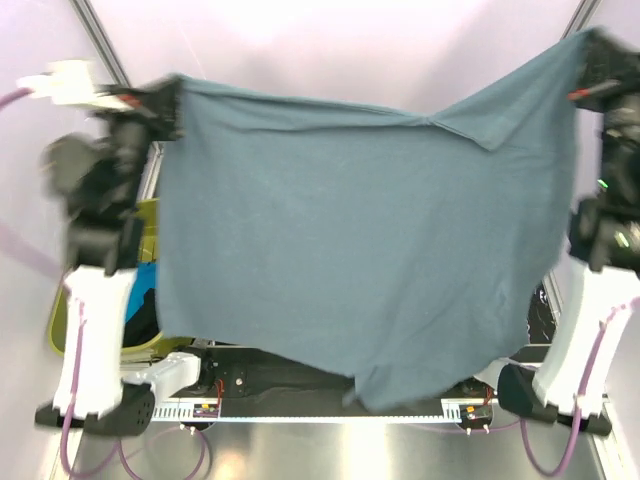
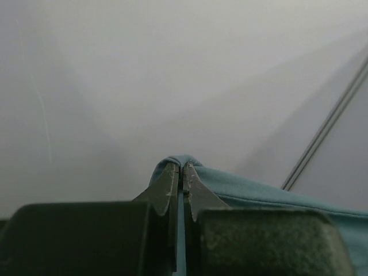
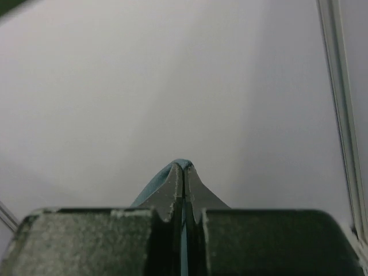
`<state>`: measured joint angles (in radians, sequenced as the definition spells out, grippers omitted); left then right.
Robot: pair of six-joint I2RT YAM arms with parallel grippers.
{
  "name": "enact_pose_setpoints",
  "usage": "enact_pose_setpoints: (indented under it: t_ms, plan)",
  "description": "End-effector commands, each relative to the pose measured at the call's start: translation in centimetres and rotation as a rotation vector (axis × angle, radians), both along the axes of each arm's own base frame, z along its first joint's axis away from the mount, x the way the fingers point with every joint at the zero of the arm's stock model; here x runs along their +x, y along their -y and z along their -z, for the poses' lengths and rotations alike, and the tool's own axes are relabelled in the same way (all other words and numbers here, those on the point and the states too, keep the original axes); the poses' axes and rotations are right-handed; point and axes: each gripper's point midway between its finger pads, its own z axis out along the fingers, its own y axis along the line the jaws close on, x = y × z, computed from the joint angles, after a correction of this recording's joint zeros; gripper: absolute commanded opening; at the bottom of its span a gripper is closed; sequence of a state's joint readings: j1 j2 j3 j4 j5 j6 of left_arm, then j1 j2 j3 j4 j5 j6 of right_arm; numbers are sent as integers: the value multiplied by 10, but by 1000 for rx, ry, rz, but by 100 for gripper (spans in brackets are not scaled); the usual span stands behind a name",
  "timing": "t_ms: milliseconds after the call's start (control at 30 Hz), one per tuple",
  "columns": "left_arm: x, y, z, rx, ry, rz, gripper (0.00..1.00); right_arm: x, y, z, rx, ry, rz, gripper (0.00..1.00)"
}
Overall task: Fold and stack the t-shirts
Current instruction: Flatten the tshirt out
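Shirt (image 1: 360, 240), slate grey-blue, hangs spread in the air between the two arms and fills the middle of the top view. Its upper edge runs from 10 o'clock to 1 o'clock, higher on the right. Its lower edge slopes down to a low corner at about 6 o'clock, in front of the rail that carries the arm bases. A creased flap shows near the upper edge towards 1 o'clock.

The left end effector (image 1: 165, 105) is clamped on the shirt's corner at 10 o'clock. In the left wrist view its fingers (image 2: 164, 192) meet with a ridge of cloth pinched between the tips. The right end effector (image 1: 590, 75) is clamped on the opposite corner at 1 o'clock. Its fingers (image 3: 167, 198) likewise press together on a small peak of cloth.

Behind the left arm, at 9 o'clock, stands an olive tub (image 1: 148, 215) with turquoise cloth (image 1: 146, 280) showing in it. The left arm is blurred
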<state>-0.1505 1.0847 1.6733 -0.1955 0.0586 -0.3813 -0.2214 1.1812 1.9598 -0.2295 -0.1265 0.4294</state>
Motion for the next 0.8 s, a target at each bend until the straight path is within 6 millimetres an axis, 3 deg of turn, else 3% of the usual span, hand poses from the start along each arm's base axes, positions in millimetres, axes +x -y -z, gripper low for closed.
enact_pose_setpoints:
  t_ms: [0, 33, 100, 133, 167, 200, 233, 267, 300, 333, 367, 400, 433, 467, 500, 567, 767]
  plan:
    - [73, 1, 81, 20, -153, -56, 0, 89, 18, 89, 29, -207, -9, 0]
    - [86, -2, 94, 16, -170, -84, 0, 101, 20, 101, 29, -221, -17, 1]
    - [126, 3, 156, 37, -293, -91, 0, 143, 26, 151, 44, -306, -33, 1]
    - [139, 4, 167, 37, -294, -92, 0, 157, 28, 170, 53, -339, -40, 1]
    - [164, 8, 204, 59, -358, -94, 0, 173, 30, 194, 58, -388, -52, 1]
    - [178, 10, 228, 68, -393, -92, 0, 199, 35, 222, 64, -434, -59, 1]
    - [194, 10, 243, 72, -408, -101, 0, 213, 36, 235, 63, -447, -72, 1]
    - [220, 13, 294, 96, -504, -102, 0, 227, 38, 249, 67, -467, -76, 1]
    - [237, 14, 296, 92, -507, -96, 0, 255, 43, 284, 74, -513, -87, 1]
    - [252, 14, 313, 95, -536, -88, 0, 269, 42, 302, 74, -542, -112, 0]
    - [274, 19, 365, 118, -624, -67, 0, 283, 43, 303, 60, -540, -120, 0]
    - [292, 19, 358, 114, -606, -75, 0, 309, 46, 351, 73, -624, -133, 0]
    - [303, 16, 373, 111, -633, -63, 0, 320, 45, 366, 74, -654, -155, 0]
    - [317, 16, 412, 109, -698, -58, 0, 332, 47, 360, 56, -643, -156, 0]
    - [331, 15, 403, 99, -675, -61, 0, 344, 48, 397, 75, -719, -166, 0]
    - [346, 10, 423, 97, -713, -59, 0, 356, 49, 417, 87, -766, -173, 0]
    - [349, 18, 455, 67, -774, -11, 0, 344, 38, 460, 152, -902, -199, 0]
